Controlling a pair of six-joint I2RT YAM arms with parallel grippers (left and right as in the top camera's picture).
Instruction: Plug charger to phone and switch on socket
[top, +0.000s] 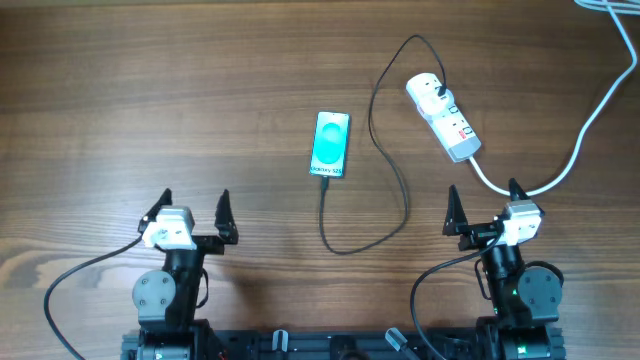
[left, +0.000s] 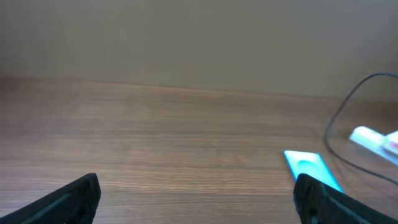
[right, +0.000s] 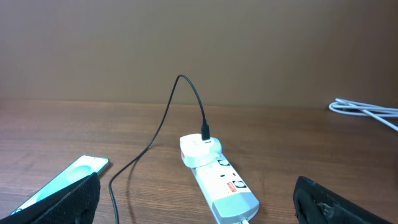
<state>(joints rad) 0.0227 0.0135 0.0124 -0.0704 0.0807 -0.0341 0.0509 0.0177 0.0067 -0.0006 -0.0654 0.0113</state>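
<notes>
We see both arms at the near edge of the wooden table (top: 120, 90), well apart from the phone and the cable. The left gripper (top: 192, 207) sits at the near left with its fingers (left: 71, 200) spread wide and nothing between them. The right gripper (top: 484, 197) sits at the near right, likewise wide and empty.

The phone (top: 331, 145) lies flat about mid-table, farther out than the arms and between them. Its cyan screen is lit and faces up, with the white strip of text at its near end. To its right and slightly farther out lies the power strip (top: 444, 116), a white oblong set at a slant with its far end leaning left and red switches (top: 462, 130) along it. A thick white cord (top: 590, 120) leaves the strip's near end, curves close by the right gripper's fingertip and runs off at the far right corner.

The charger cable (top: 400, 195) starts at a black plug (right: 205, 132) standing in the far end of the strip. It arches up and over to the left, comes down the gap between phone and strip, loops round nearer to us and turns back to the phone's near end. Its tip meets that edge, but we cannot tell whether it is seated in the port. In the left wrist view the phone shows just beyond the right-hand finger, with the strip blurred farther right.
</notes>
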